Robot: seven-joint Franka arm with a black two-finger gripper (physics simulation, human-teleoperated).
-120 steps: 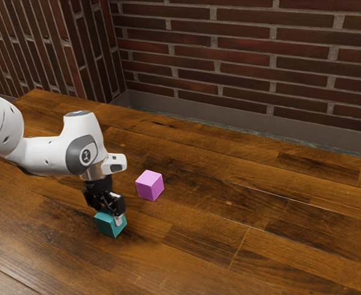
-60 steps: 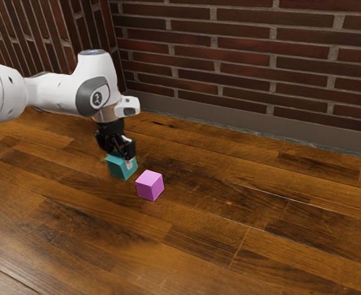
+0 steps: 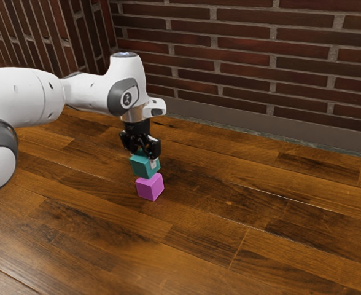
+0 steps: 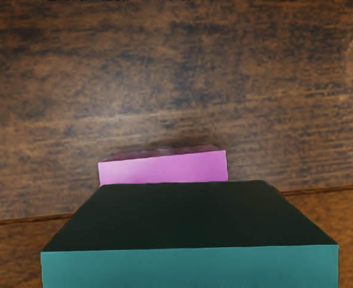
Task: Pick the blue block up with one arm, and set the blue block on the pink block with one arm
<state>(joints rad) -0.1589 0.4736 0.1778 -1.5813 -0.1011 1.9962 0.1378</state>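
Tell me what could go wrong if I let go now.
1. In the wrist view the pink block peeks past one edge of the blue block, so they may be misaligned; released, it could tip off.
2. I cannot tell whether the blocks touch; opening the gripper early might drop and bounce it.

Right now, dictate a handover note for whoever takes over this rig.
Pincer: shut on the blue block, which is held clear of the wooden table.
Pink block: on the table, directly under the blue block.
Done: pickup, and the carry over to the pink block.
Left: I cannot tell whether the two blocks touch. Lower the blue block until it rests on the pink one, open the pincer, and back away.
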